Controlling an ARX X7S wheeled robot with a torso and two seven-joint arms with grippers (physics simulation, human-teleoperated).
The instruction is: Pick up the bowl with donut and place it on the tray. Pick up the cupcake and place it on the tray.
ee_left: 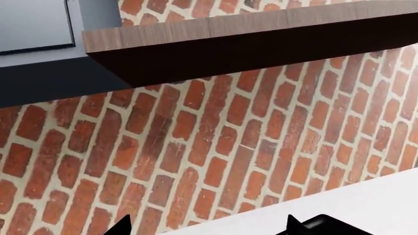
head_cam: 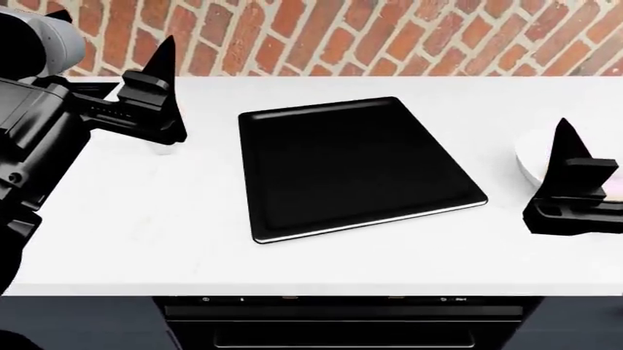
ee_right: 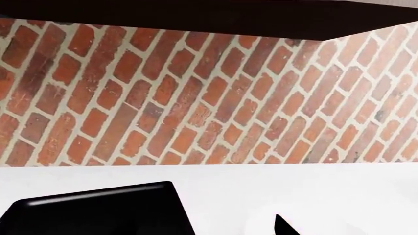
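Observation:
The black tray (head_cam: 351, 168) lies flat in the middle of the white counter, with nothing on it. Its corner also shows in the right wrist view (ee_right: 98, 210). The white bowl (head_cam: 530, 157) sits at the far right, mostly hidden behind my right gripper (head_cam: 594, 157). A pink sliver, likely the donut (head_cam: 615, 191), shows at the frame edge. My right gripper (ee_right: 202, 227) is open and empty, right of the tray. My left gripper (head_cam: 117, 51) is open and empty at the far left, pointing at the wall (ee_left: 209, 227). The cupcake is not clearly in view.
A brick wall (head_cam: 341, 36) runs along the back of the counter (head_cam: 195, 240). A wooden shelf (ee_left: 261, 44) hangs on the wall above it. An oven front (head_cam: 331, 321) sits below the counter's front edge.

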